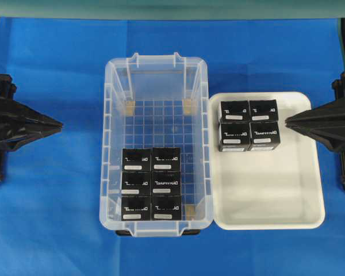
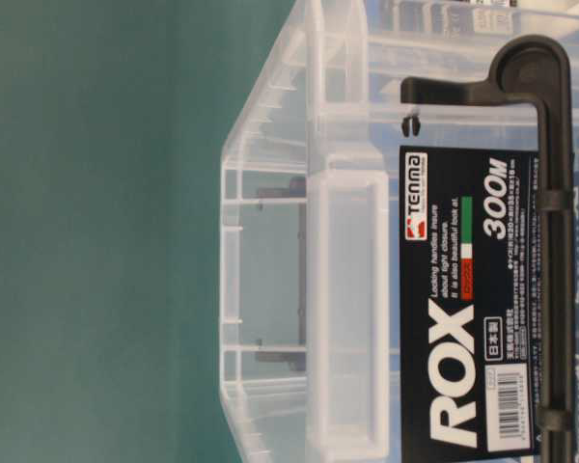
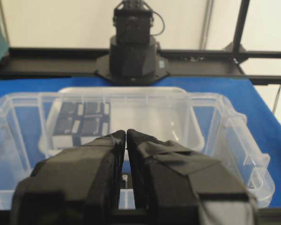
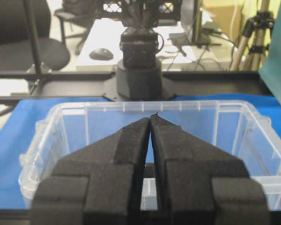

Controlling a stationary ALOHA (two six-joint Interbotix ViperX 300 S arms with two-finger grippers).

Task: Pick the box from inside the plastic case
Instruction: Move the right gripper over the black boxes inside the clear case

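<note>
The clear plastic case (image 1: pixel 116 103) stands mid-table. Several black boxes (image 1: pixel 152 183) with white lettering and label strips sit in two columns at its near end. Several more alike boxes (image 1: pixel 249 125) sit in the white tray (image 1: pixel 276 198) to the right. My left gripper (image 1: pixel 60 123) is shut and empty, left of the case. My right gripper (image 1: pixel 287 122) is shut and empty, over the tray's right rim. In the left wrist view the gripper (image 3: pixel 126 132) points at the case (image 3: pixel 234 140). In the right wrist view the gripper (image 4: pixel 151 117) faces the case (image 4: pixel 42 140).
A blue cloth (image 1: pixel 46 218) covers the table. The far half of the case floor (image 1: pixel 158 121) holds no boxes. The table-level view shows the case's end wall (image 2: pixel 347 318) close up with a black ROX label (image 2: pixel 463 318) and black latch (image 2: pixel 550 193).
</note>
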